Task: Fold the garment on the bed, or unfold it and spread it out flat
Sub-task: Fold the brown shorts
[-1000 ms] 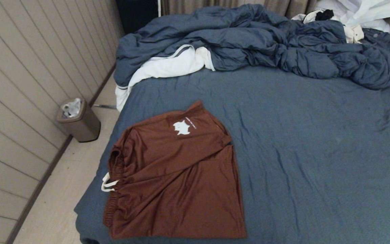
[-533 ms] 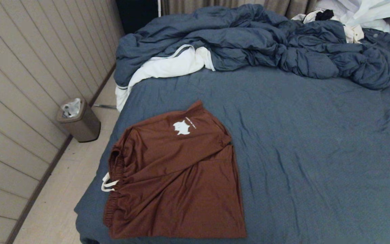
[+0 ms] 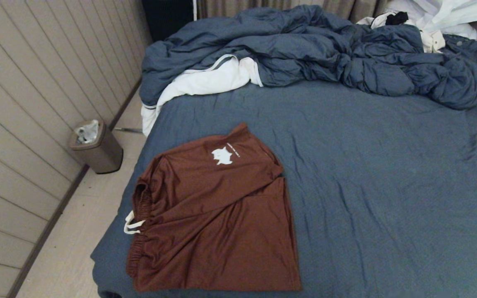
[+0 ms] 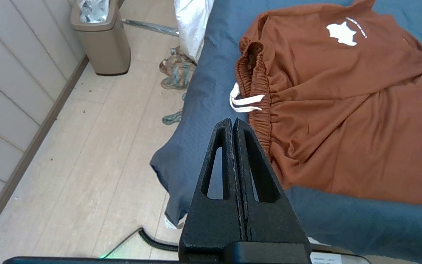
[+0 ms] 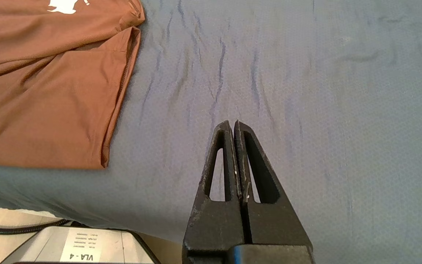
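Hovering off the near edge of the wrinkled slate-blue bed (image 3: 387,165): left gripper (image 4: 233,123) and right gripper (image 5: 232,124), fingers pressed together, empty. Rust-brown thin-fabric shorts (image 3: 213,211) lie at the bed's near-left corner, partly folded.

Both grippers are matte black, grainy plastic: the left gripper (image 4: 233,123) has two tapering fingers with long triangular cut-outs, the right gripper (image 5: 232,124) matches it (edges scuffed pale). Behind the right gripper sits a grey housing (image 5: 86,245) labelled "VLA-4".
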Robot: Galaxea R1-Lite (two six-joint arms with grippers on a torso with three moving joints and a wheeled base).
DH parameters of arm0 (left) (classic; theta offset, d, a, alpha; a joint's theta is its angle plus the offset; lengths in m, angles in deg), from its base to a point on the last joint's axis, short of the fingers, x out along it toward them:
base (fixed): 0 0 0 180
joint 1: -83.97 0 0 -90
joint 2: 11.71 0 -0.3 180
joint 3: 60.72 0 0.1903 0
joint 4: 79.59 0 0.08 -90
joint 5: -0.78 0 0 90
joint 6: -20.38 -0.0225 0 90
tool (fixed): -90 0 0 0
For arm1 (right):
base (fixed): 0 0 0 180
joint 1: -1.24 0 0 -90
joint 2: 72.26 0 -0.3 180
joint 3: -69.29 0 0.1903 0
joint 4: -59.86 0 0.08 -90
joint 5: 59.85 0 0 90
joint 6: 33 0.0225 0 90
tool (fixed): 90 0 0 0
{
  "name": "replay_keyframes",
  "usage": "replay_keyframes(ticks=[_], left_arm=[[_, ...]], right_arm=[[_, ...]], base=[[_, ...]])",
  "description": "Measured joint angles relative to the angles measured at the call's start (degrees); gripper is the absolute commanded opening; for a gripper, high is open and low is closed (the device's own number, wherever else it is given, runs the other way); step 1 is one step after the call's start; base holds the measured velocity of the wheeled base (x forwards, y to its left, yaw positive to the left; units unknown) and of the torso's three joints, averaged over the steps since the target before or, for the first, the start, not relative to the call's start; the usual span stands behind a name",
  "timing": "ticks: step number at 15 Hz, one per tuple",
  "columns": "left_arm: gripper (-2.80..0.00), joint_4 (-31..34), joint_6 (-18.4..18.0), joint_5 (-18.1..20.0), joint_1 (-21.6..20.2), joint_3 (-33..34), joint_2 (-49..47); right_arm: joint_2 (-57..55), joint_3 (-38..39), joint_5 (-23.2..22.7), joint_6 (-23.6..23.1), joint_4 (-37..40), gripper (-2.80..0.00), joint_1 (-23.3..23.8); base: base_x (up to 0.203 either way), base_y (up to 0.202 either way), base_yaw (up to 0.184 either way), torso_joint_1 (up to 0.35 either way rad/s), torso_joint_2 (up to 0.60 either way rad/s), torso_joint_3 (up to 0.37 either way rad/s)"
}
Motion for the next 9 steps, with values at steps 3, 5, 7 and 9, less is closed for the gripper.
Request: replay_keyframes(ticks=[3, 5, 7, 9], left_arm=[[-2.8, 0.02, 0.0, 0.01, 0.0, 0.0, 0.0], [-2.8, 0.01, 0.01, 0.02, 0.0, 0.0, 0.0], [-2.8, -0.04, 0.56, 0.02, 0.0, 0.0, 0.0], [-2.8, -0.05, 0.62, 0.02, 0.0, 0.0, 0.0]], right_arm=[[0.0, 0.0, 0.0, 0.0, 0.0, -2.8, 0.0], [0.0, 0.0, -0.02, 0.0, 0.0, -2.8, 0.0], [0.0, 0.0, 0.0, 0.0, 0.0, -2.8, 0.0], [0.0, 0.0, -0.01, 0.0, 0.0, -2.8, 0.0]], base=[[0.0, 0.0, 0.0, 0.0, 0.0, 0.0], [0.0, 0.0, 0.0, 0.0, 0.0, 0.0], [0.0, 0.0, 0.0, 0.0, 0.0, 0.0], [0.0, 0.0, 0.0, 0.0, 0.0, 0.0]])
